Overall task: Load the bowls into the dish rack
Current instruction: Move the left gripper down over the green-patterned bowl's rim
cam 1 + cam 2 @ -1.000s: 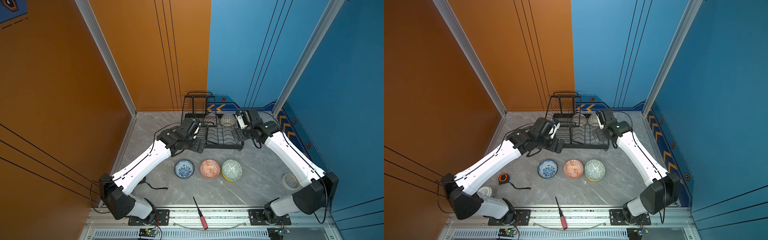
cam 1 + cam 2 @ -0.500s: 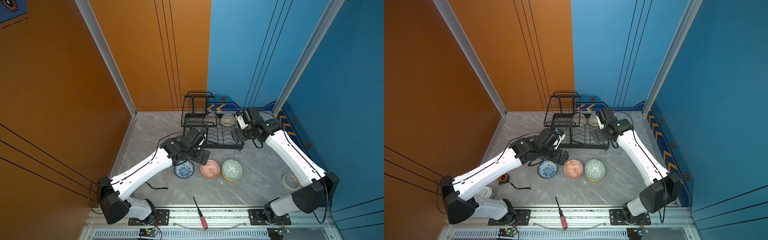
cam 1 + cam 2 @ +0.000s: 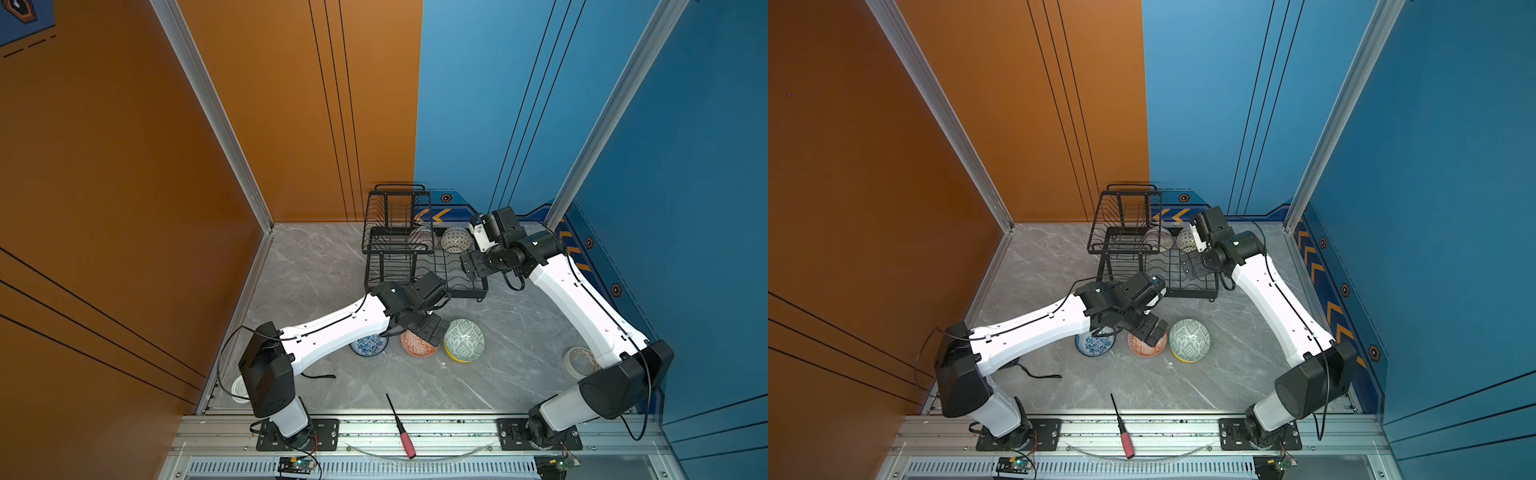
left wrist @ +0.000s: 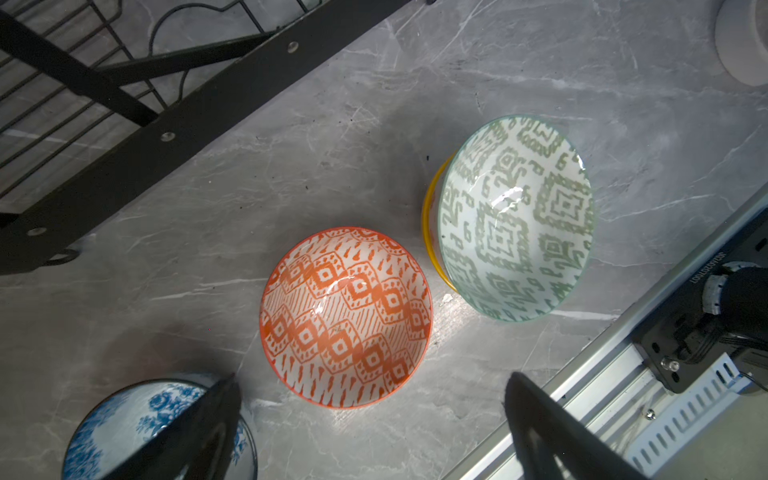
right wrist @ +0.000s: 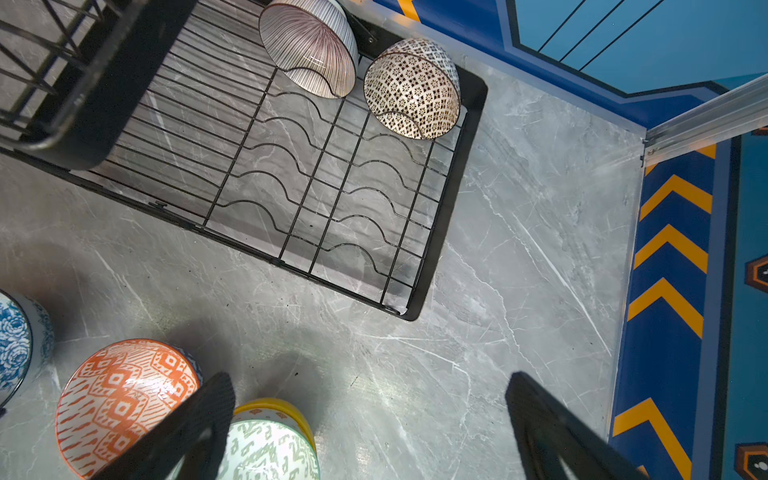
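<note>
Left fingers (image 4: 199,432) and right fingers (image 5: 191,424) wide, nothing held.
The left hang above the orange bowl (image 4: 345,316), just in front of the dish rack (image 5: 451,203); the right over its right side. Blue bowl (image 4: 124,424) and green bowl (image 4: 515,216) — the green nested in the yellow bowl (image 4: 427,220) — flank the orange on the worktop (image 4: 374,124) before the rack; striped bowl (image 5: 309,45) and dotted bowl (image 5: 411,87) lean along its far edge.

orange-white geometric bowl (image 4: 345,316)
</note>
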Available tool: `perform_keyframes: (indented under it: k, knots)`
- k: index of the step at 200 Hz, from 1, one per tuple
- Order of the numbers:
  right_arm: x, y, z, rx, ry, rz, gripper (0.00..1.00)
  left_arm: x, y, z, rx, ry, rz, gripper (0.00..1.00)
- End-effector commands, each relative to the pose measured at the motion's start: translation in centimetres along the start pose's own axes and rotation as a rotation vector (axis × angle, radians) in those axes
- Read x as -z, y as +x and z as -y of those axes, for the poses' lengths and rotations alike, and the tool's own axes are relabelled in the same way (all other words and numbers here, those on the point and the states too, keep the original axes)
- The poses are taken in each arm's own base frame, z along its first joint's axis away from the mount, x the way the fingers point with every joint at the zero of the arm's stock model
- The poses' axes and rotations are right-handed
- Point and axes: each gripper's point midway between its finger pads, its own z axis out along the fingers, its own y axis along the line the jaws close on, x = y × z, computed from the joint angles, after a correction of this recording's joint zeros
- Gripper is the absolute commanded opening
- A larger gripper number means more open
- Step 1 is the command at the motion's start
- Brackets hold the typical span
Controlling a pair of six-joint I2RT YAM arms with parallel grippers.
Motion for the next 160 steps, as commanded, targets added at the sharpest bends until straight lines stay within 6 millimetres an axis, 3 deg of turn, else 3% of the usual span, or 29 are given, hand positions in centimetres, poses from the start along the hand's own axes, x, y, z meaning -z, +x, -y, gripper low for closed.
perform_keyframes:
  k: [1,78,118,160]
  knots:
    - [-0.2,0.6,0.3,0.003,0.01,-0.034,1.0,-0.6,-1.1,0.8,-0.027,-0.011,0.014,0.95]
    - [0.2,1.8,0.9,0.006,0.021,-0.041,1.0,-4.0,-1.5,4.2,-0.007,0.08,0.002,0.55]
    - [0.2,1.9,1.0,-0.003,0.014,-0.037,1.0,-5.5,-1.7,5.5,0.021,0.134,-0.009,0.48]
    - [0.0,2.0,1.0,-0.005,0.011,-0.039,1.0,-6.8,-1.6,5.3,0.044,0.121,-0.032,0.4]
